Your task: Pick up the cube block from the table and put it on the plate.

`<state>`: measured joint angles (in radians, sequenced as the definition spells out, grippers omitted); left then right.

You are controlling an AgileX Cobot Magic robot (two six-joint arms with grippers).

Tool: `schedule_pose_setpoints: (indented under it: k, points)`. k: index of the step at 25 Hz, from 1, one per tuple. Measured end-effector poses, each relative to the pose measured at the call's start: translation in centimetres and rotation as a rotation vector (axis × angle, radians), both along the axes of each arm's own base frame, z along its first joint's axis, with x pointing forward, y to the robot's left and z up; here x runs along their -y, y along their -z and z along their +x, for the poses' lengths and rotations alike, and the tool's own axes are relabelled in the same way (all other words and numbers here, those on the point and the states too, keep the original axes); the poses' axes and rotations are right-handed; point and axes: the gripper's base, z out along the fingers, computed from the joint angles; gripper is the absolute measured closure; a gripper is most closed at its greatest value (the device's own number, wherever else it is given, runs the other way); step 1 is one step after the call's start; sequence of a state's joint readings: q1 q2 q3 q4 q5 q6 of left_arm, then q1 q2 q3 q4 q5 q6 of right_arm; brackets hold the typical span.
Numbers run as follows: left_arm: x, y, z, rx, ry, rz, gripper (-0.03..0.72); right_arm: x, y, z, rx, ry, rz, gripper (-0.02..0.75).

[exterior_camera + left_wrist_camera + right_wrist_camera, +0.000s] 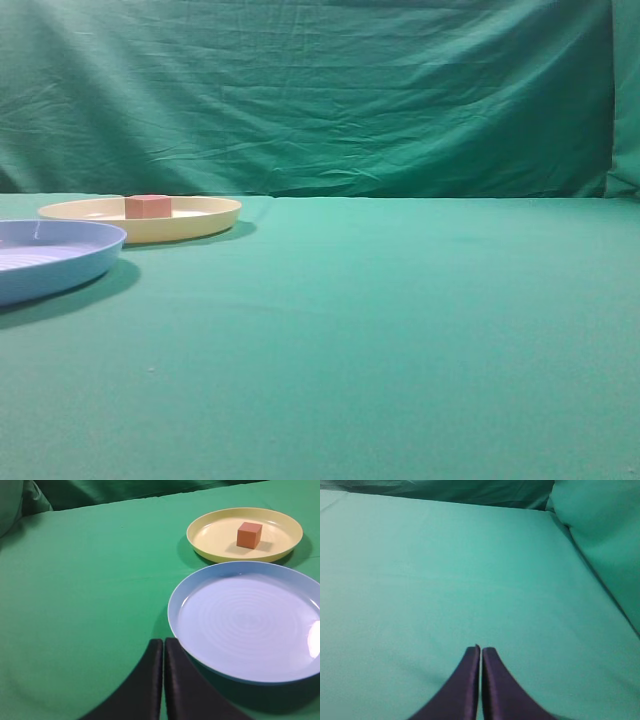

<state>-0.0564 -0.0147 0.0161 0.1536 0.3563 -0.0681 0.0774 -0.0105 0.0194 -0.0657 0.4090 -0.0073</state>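
The red-brown cube block (147,206) rests inside the cream plate (205,213) at the far left of the green table (400,330). In the left wrist view the cube block (249,534) sits near the middle of the cream plate (210,535), far ahead and right of my left gripper (163,642). The left gripper is shut and empty, close to the light blue plate's near-left rim. My right gripper (480,650) is shut and empty over bare green cloth. Neither gripper shows in the exterior view.
A light blue plate (70,262) stands in front of the cream plate at the left edge; it also shows in the left wrist view (190,595). A wrinkled green backdrop (320,100) rises behind the table. Folded green cloth (600,540) lies at the right.
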Motion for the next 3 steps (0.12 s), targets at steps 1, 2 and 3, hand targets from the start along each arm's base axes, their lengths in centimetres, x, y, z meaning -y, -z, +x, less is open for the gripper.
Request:
schedule_pose_setpoints:
  k: [1,2,3]
  points:
    - [0.00,0.00,0.00,0.000,0.000,0.000,0.688,0.00,0.00,0.00,0.000,0.000,0.000,0.738]
    - [0.00,0.00,0.00,0.000,0.000,0.000,0.688,0.00,0.00,0.00,0.000,0.000,0.000,0.738]
    - [0.00,0.00,0.00,0.000,0.000,0.000,0.688,0.00,-0.01,0.01,0.002,0.000,0.000,0.738]
